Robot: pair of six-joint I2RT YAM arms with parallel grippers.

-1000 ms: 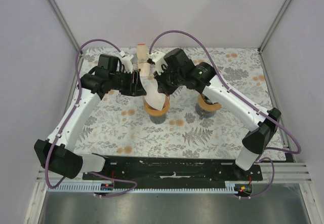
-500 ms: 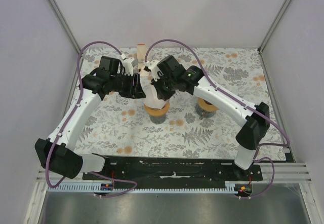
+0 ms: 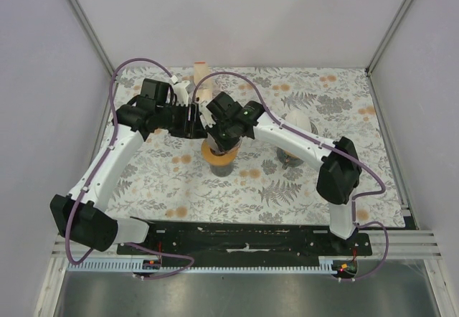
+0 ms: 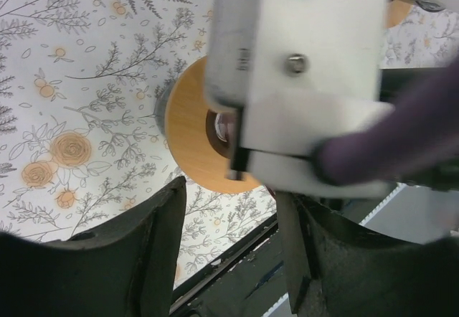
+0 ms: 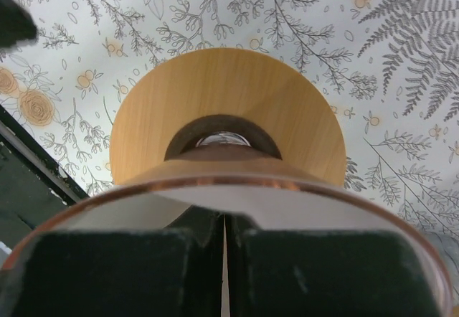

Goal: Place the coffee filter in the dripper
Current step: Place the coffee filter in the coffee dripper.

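My right gripper [image 5: 224,239] is clenched tight. The right wrist view shows a thin white edge of the filter [image 5: 290,215] pinched between the two dark fingers [image 5: 107,274]. Past that pinch the paper spreads pale inside the coppery glass rim of the dripper [image 5: 222,95], so the filter sits in the cone while I hold it. Below the rim lies the dripper's round wooden collar, with a dark hole at its middle and something shiny in the hole. From above, the dripper stands on the flowered cloth [image 3: 344,109] a little left of the table's middle, about halfway between the near and far edges. My right arm reaches in from the near right corner and bends over it, wrist pointing down. My left gripper [image 3: 192,121] hangs just beside the dripper on its left, close against my right wrist. Its fingers are spread apart and grasp nothing. In the left wrist view the cloth and the black near edge of the table show through the gap between them, and a white part of my right arm fills the frame above the collar. A second dark stand [image 3: 287,161] sits to the right of the dripper, partly hidden under my right forearm. A pale tan container [image 3: 201,69] stands at the far edge, behind both wrists.
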